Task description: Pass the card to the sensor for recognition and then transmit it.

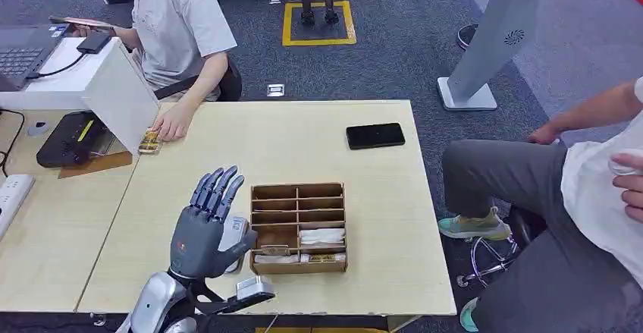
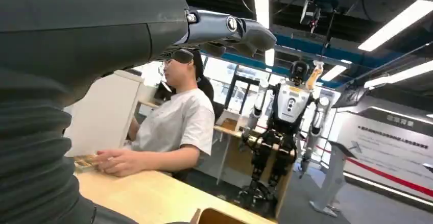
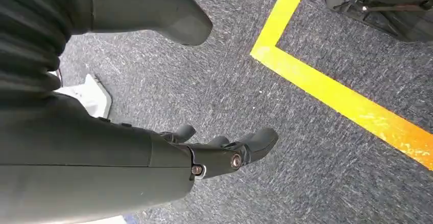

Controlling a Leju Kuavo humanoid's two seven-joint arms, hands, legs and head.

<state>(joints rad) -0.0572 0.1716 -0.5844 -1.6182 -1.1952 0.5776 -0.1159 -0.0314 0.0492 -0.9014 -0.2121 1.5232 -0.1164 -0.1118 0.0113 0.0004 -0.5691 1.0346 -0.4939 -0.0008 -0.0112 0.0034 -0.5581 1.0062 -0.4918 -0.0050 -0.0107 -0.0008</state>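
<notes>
My left hand (image 1: 206, 223) is raised over the wooden table (image 1: 364, 166), just left of the compartment box (image 1: 298, 228), with its fingers (image 2: 232, 27) stretched straight. A pale card (image 1: 233, 233) shows beside the thumb, pinched against the hand. More white and gold cards (image 1: 321, 236) lie in the box's near compartments. The black card sensor (image 1: 70, 139) sits at the far left under a white hood (image 1: 114, 83). My right hand (image 3: 224, 152) hangs over the grey carpet, fingers loosely bent and thumb apart, holding nothing.
A seated person rests a hand (image 1: 171, 124) on gold cards (image 1: 148, 142) by the hood. A black phone (image 1: 375, 135) lies far right on the table. Another person (image 1: 576, 196) sits at the right. A power strip (image 1: 11, 193) and a laptop (image 1: 19, 56) are at the left.
</notes>
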